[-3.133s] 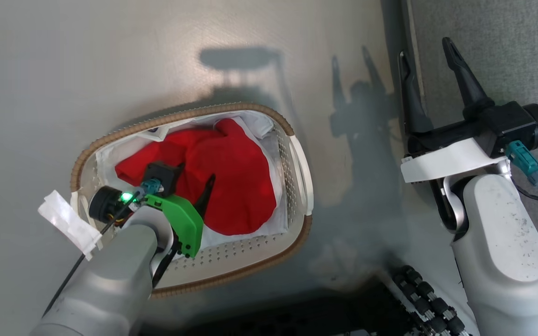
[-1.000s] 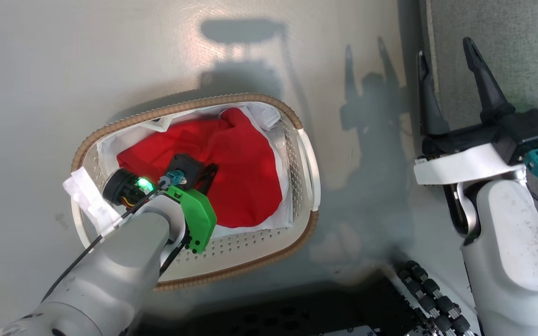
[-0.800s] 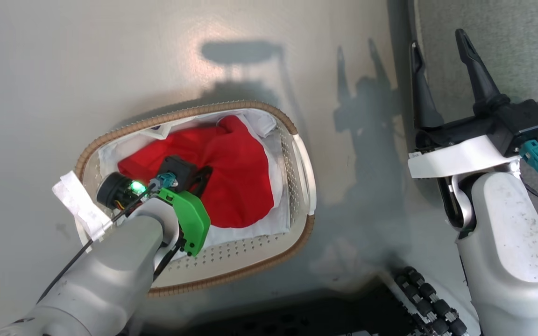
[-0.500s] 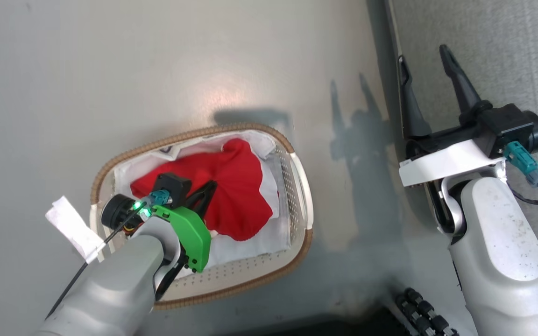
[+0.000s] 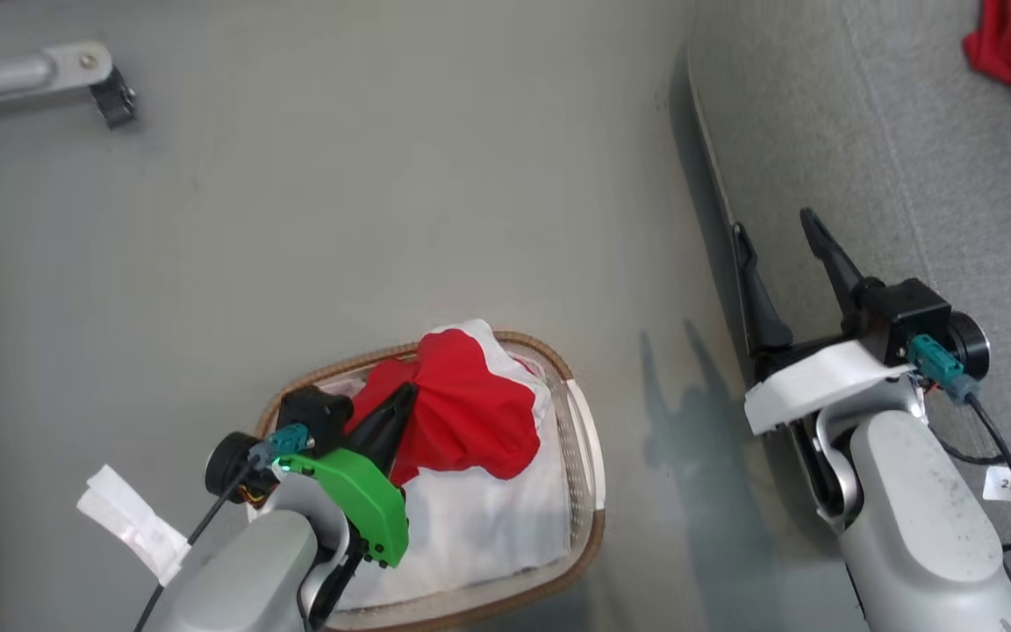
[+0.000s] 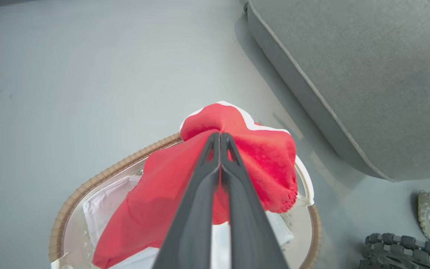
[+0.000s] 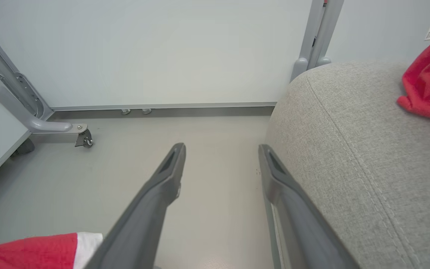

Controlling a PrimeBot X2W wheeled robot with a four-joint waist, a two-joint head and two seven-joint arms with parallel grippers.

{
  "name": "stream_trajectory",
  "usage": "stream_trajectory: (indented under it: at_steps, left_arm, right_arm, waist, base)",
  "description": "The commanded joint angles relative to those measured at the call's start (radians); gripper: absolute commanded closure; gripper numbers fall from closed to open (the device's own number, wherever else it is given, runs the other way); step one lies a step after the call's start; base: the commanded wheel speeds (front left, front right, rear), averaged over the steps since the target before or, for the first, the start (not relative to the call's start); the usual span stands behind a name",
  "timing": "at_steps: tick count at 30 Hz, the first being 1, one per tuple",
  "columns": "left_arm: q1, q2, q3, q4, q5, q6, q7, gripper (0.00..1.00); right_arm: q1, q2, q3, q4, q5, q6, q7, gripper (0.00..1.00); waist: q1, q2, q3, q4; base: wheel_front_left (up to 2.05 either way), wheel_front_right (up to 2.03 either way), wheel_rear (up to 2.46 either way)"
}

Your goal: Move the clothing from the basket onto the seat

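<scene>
Grey floor [image 5: 295, 219]; castered frame leg [image 7: 50, 127] beside white wall panel [image 7: 162, 52].

The basket [image 5: 591, 456] stands on the floor [image 5: 339, 219] low before me, on my left. My left pincer [image 6: 220, 135] is above it with the clothing [image 5: 470, 412] pinched in it. The cloth hangs down into the basket, its lower end inside, over the liner [image 5: 488, 518]. The seat [image 5: 909, 175] lies to the right of the basket, apart from it, with floor between. My right pincer [image 5: 773, 224] hangs over the seat's left edge. Another garment [image 5: 1001, 35] lies on the seat, far ahead to the right. A frame leg [image 5: 75, 75] rests on the floor far off to the left.
</scene>
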Motion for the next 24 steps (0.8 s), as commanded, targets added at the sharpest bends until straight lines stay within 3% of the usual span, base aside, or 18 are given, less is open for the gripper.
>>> stream_trajectory:
  at_steps: [1, 15, 24]
  left_arm:
    - [0.029, -0.003, 0.025, -0.021, 0.019, 0.001, -0.003, 1.00]
    - [0.166, -0.037, 0.318, -0.306, 0.213, 0.001, -0.003, 1.00]
    - [0.131, -0.060, 0.408, -0.492, 0.273, 0.001, -0.003, 1.00]
  right_arm:
    - [0.031, -0.004, 0.001, 0.010, -0.001, -0.001, -0.005, 0.00]
    - [0.180, -0.005, 0.007, 0.068, 0.043, -0.001, -0.005, 0.00]
    - [0.225, -0.005, 0.024, 0.075, 0.064, -0.001, -0.005, 0.00]
  waist:
    - [0.0001, 0.0000, -0.164, 0.053]
    - [0.0001, 0.0000, -0.409, 0.106]
    - [0.0001, 0.0000, -0.468, 0.125]
  base:
    - [0.00, 0.00, 0.00]
    - [0.00, 0.00, 0.00]
    - [0.00, 0.00, 0.00]
